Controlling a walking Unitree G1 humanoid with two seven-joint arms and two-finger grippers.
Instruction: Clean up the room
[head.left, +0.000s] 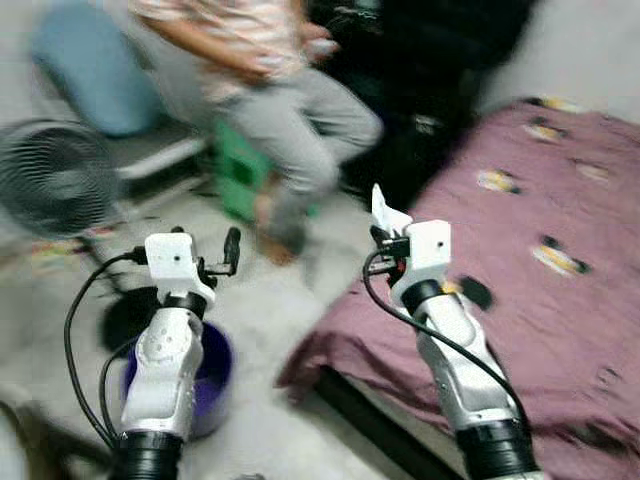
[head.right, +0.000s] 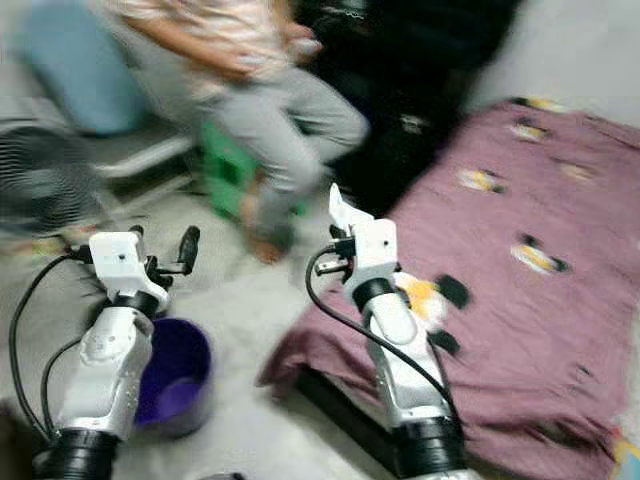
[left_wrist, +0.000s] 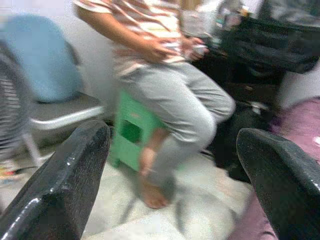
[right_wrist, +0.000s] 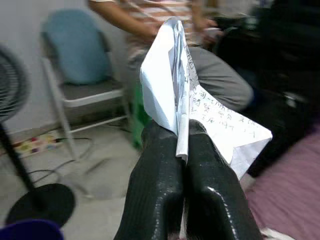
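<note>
Right gripper: fingers pressed together on a sheet of white paper, raised in front of the robot above the near corner of the bed.
Paper: creased and folded, with handwriting on the side that shows; it stands up out of the fingertips and fans out past them.
Left gripper: fingers spread wide apart with nothing between them, held up over the floor on the robot's left.
Bucket: purple, on the floor just below and partly behind the left arm.
Bed: on the robot's right, covered by a purple-maroon sheet with small yellow and black figures printed on it; its near corner hangs toward the floor.
Person: seated ahead of the robot on a green stool, in a striped top and grey trousers, one bare foot on the floor, hands apart, in each a small white thing too blurred to name.
Chair: white frame with a blue cushion against its back, standing by the wall beside the person.
Fan: on the robot's far left, a round grille on a pole with a dark round base.
Floor: pale, with a cable and a power strip near the wall.
</note>
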